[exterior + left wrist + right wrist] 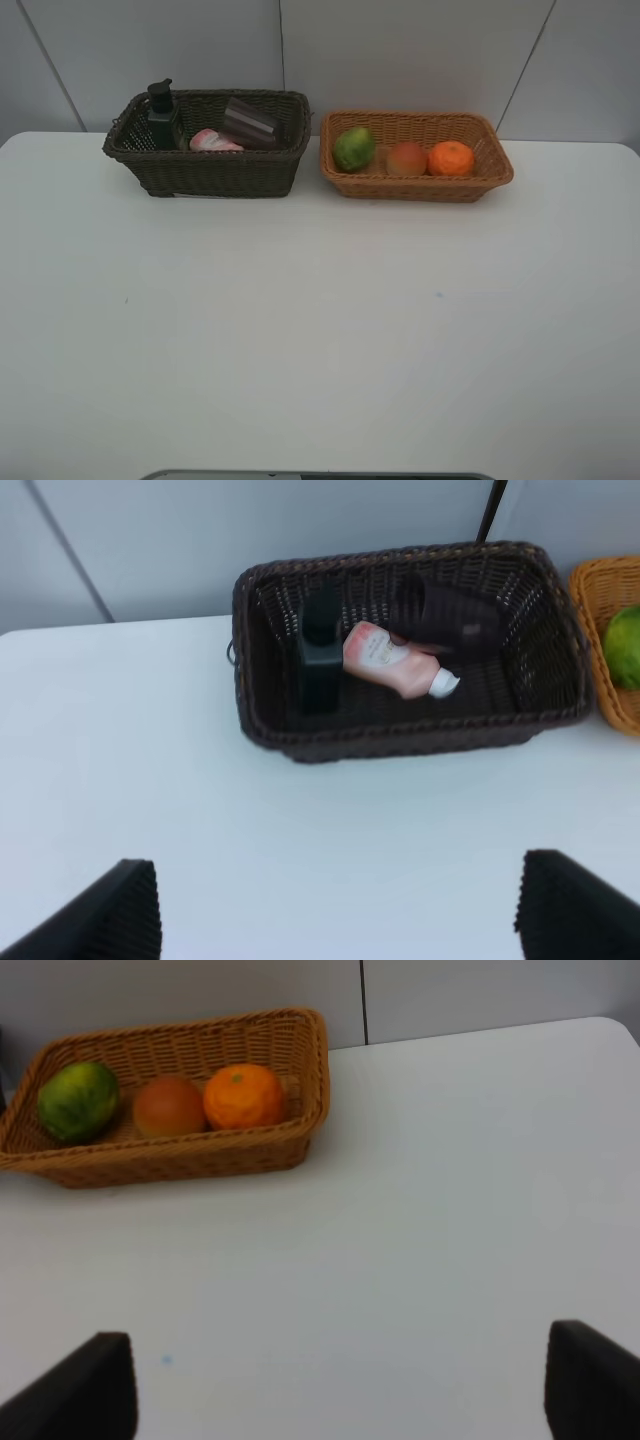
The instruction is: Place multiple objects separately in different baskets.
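two baskets sit side by side at the far edge of the white worktop (300, 340), near the wall, just apart from each other. dark brown basket (215, 175) on the left holds three items: dark green pump bottle (163, 118) upright at its left end, pink squeeze tube (215, 142) lying flat in the middle, white cap pointing toward the tan basket, translucent mauve cup (250, 122) tipped on its side toward the back right, touching the tube. light tan basket (415, 185) on the right holds the fruit in a row: green lime-like fruit (354, 148) at the left end, red-orange peach-like fruit (406, 158) in the middle, orange (451, 158) to the right, peach and orange touching. left claw (340, 910) is spread wide, nothing between its fingers, over bare worktop in front of the dark basket. right claw (340, 1390) is also spread wide and empty, over bare worktop well short of the tan basket. neither arm shows in the overhead view.
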{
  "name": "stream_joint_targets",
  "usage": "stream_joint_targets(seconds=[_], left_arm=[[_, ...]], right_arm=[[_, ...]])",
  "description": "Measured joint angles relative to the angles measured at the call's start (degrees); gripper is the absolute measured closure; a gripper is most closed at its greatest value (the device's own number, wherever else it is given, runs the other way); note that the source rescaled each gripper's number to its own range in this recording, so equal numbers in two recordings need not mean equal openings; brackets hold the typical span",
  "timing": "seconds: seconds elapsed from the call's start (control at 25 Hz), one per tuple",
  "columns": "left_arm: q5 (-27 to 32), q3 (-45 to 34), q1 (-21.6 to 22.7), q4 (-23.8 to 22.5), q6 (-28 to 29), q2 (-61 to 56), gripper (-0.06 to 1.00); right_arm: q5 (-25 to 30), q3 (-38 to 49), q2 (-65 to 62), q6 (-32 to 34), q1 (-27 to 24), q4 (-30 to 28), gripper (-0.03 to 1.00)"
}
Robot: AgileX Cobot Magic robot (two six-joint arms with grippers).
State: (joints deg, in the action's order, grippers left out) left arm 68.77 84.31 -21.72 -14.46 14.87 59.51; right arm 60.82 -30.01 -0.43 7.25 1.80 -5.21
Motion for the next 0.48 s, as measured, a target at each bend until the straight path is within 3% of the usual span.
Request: stream_joint_targets(seconds=[0.2, 0.48], left_arm=[[0.0, -11.0, 0.0, 0.4, 0.0, -14.4, -0.01], [0.0, -25.6, 0.0, 5.1, -4.8, -34.7, -0.01]], right_arm=[[0.0, 0.0, 0.0, 0.0, 0.0, 0.0, 0.2], [0.0, 0.0, 0.0, 0.0, 0.0, 0.0, 0.2]])
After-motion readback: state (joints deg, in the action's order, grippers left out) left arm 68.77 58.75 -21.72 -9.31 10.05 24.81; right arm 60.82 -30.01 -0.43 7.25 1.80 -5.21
